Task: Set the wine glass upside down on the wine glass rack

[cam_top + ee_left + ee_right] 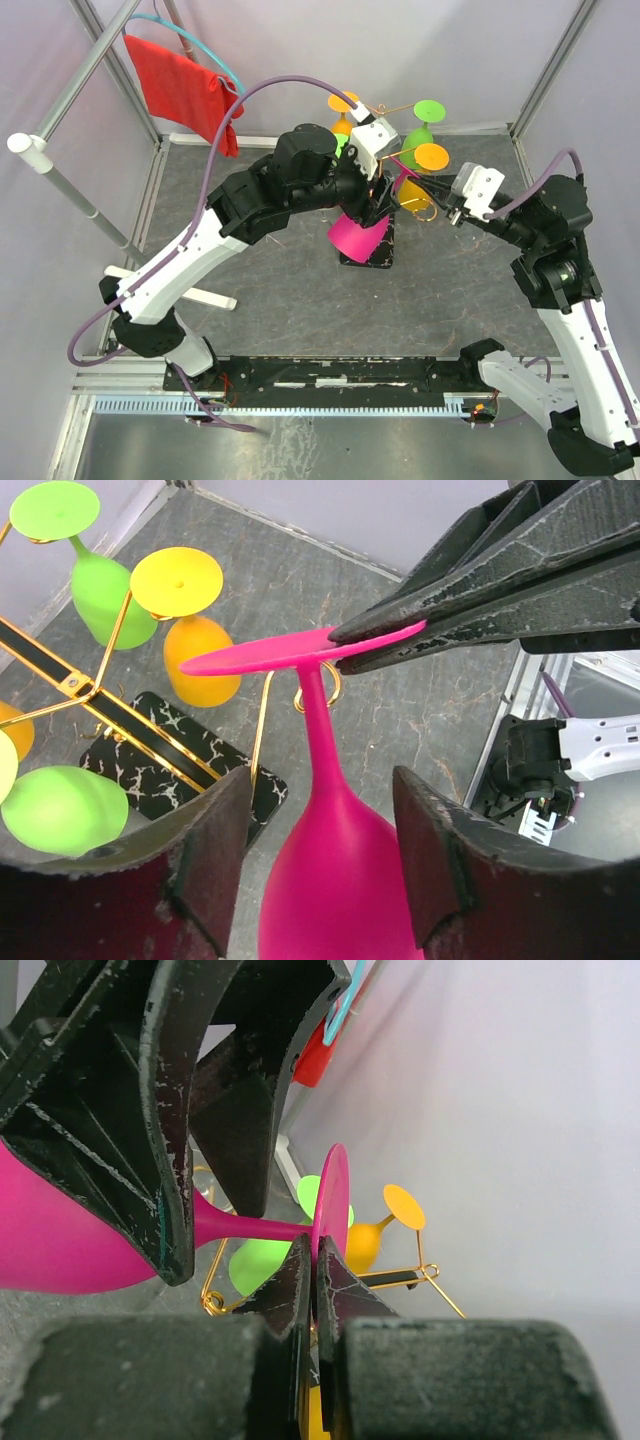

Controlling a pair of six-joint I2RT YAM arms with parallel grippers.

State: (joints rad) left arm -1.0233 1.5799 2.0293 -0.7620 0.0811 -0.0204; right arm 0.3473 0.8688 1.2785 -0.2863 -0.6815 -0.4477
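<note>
Left pincer [322, 810] gapes astride the pink wine glass [330, 890] bowl, right pincer [345, 648] pinching its foot.

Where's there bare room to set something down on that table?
Bare tabletop lies between the left arm and right arm, in front of the rack's black base. Another patch sits below the red cloth. The rack itself is crowded with glasses.

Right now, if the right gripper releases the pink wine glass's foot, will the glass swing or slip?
Likely swings: the opaque pink wine glass hangs bowl-down, thin stem clear of the gold wire rack. Probably light and tough; looks plastic. Its flat foot, pinched edge-on by the right gripper, could slide.
</note>
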